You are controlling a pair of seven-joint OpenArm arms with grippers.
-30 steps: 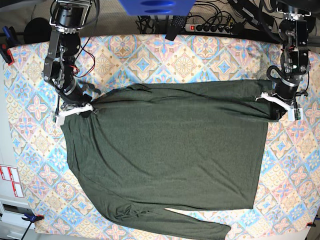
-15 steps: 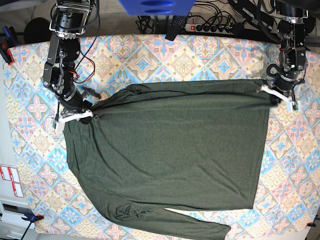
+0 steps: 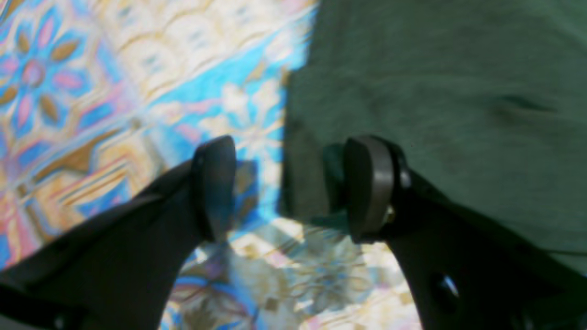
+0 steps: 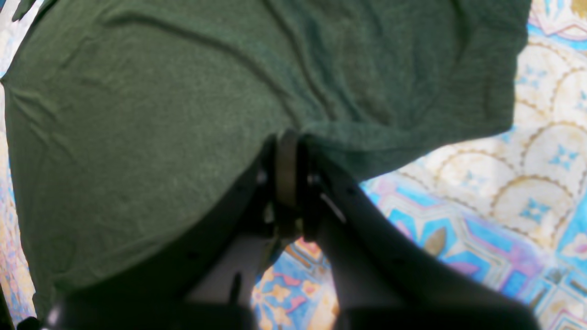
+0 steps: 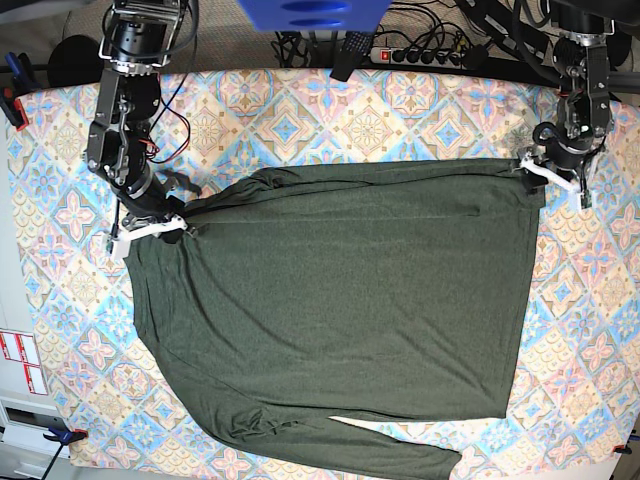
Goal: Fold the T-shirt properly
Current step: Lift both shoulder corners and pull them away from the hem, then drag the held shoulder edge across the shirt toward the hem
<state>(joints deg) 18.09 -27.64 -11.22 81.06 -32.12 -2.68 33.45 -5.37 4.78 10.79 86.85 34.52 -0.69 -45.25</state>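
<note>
T-shirt [image 5: 330, 310] lies spread flat on our patterned cloth [image 5: 300, 110]. Our right gripper [image 4: 286, 172] pinches a fold between pressed-together jaws to anchor it, while our left gripper [image 3: 289, 183] stands spread, the hem corner lying loose between its jaws.

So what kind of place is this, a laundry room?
More likely a robotics lab: two arms over a shirt on a patterned cloth, with a power strip and cables behind.
</note>
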